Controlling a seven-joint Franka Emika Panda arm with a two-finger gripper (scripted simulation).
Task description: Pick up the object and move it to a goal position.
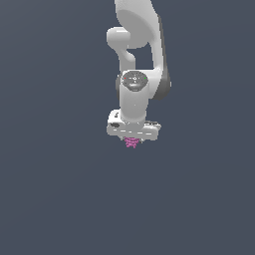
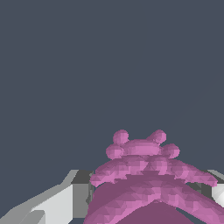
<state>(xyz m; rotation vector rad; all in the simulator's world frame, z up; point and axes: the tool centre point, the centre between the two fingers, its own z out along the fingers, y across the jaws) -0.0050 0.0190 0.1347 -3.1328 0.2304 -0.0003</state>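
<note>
The object is a tiny pink-magenta ridged piece that shows just under the white gripper in the exterior view. It sits between the fingers, which it mostly hides. In the wrist view the object fills the lower middle as stacked jagged pink layers with rounded knobs. A grey-white finger stands on one side of it, and a bit of the other finger shows on the other side. The gripper is shut on the object.
The white arm reaches down from the top of the exterior view. Around it is only a plain dark grey-blue surface, with no other objects or edges in sight.
</note>
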